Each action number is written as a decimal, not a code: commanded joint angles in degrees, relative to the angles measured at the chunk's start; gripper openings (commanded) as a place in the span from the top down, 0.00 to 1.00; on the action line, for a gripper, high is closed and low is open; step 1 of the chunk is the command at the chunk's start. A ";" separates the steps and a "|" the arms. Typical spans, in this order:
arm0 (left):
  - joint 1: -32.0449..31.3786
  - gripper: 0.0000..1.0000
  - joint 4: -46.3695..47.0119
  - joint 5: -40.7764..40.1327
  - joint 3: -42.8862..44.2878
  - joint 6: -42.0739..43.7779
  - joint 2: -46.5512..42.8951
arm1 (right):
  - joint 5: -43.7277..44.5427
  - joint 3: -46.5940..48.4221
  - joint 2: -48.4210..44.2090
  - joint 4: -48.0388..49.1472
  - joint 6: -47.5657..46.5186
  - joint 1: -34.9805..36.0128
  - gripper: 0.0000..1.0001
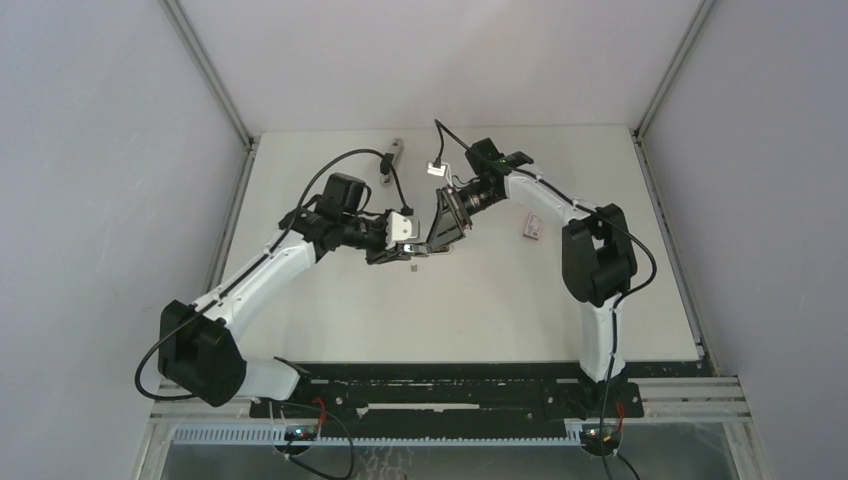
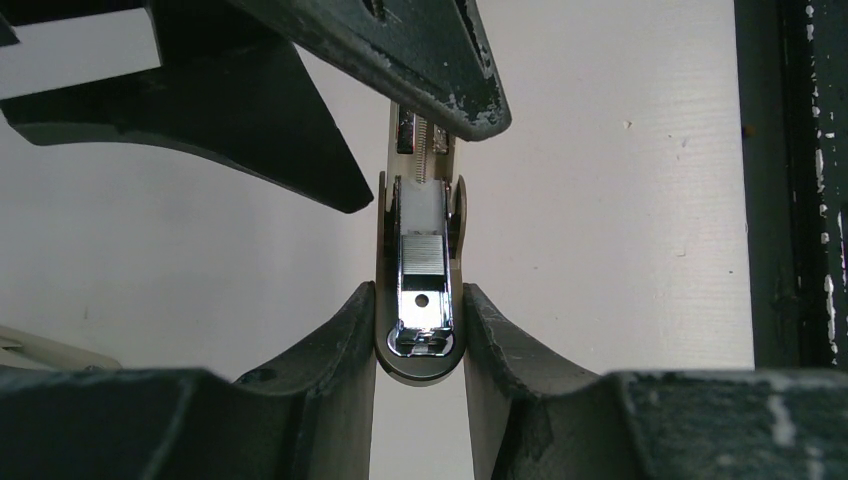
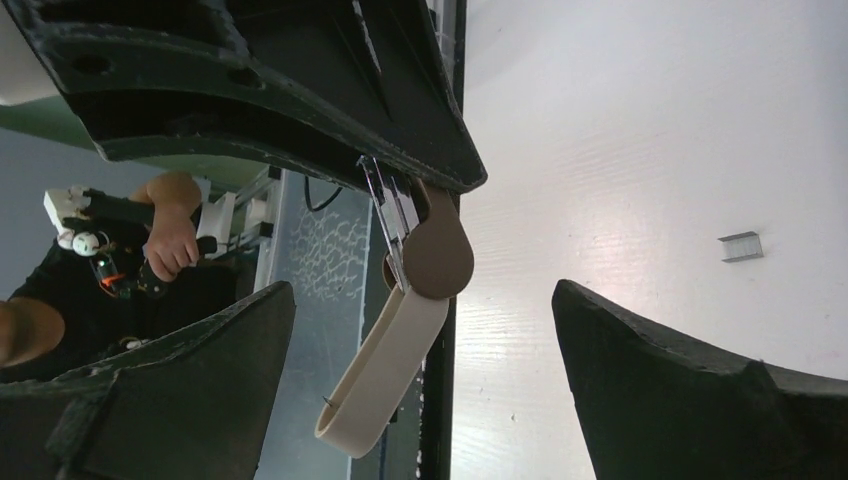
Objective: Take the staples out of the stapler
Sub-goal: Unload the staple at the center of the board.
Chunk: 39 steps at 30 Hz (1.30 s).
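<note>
Left wrist view: the left gripper (image 2: 418,318) is closed narrow on the rounded end of the stapler (image 2: 423,262), low in the centre of the frame, with one finger pressed to each side. From that grip the stapler's long axis runs straight up the frame. Its top is swung open, so the silvery channel and a coil spring show. A ribbed silvery block sits in the channel; I cannot tell whether it is loaded staples or the pusher. At the top of the frame the dark fingers of the right gripper (image 2: 420,163) reach over the far part of the stapler.

In the right wrist view that gripper stands wide and holds nothing. The stapler hangs in the gap between its fingers, left of centre and nearer the lower-left finger, and its cream arm droops toward the bottom of the frame. One strip of staples (image 3: 741,246) lies on the table (image 3: 650,120) at the right of the frame, well apart from the stapler.

In the top view the two grippers meet at centre frame. The left arm is taken up with holding the stapler, so the right is the free one. Any pull on what remains in the channel would probably fall to the right gripper and would have to run along that long axis.
</note>
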 commanded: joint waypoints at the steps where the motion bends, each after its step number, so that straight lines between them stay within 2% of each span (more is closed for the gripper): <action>1: -0.27 1.00 0.84 0.65 -1.14 2.52 -3.16 | -4.13 5.05 1.57 -12.26 -13.50 1.37 0.00; 4: -0.25 1.00 0.86 1.20 -1.72 3.05 -3.90 | -4.48 5.72 2.25 -13.03 -13.69 1.74 0.01; 9: -0.23 1.00 1.03 1.50 -2.13 3.54 -4.27 | -4.25 6.06 3.29 -11.61 -11.40 1.78 0.18; 20: -2.71 1.00 0.25 1.76 -2.22 4.61 -3.84 | -4.86 6.00 4.89 -9.25 -7.73 2.04 0.21; 24: -3.09 1.00 0.00 1.87 -1.98 4.59 -3.52 | -5.29 6.16 5.36 -9.47 -7.79 2.21 0.27; 29: -3.17 1.00 0.00 1.60 -2.05 4.59 -3.42 | -5.57 8.43 6.37 -15.55 -13.66 2.22 0.32; 34: -3.14 1.00 -0.01 1.45 -2.13 4.67 -3.36 | -6.33 10.96 7.99 -21.31 -18.79 2.13 0.44; 39: -3.18 1.00 -0.09 1.28 -2.30 4.80 -3.25 | -6.93 14.82 10.32 -29.37 -25.72 1.77 0.51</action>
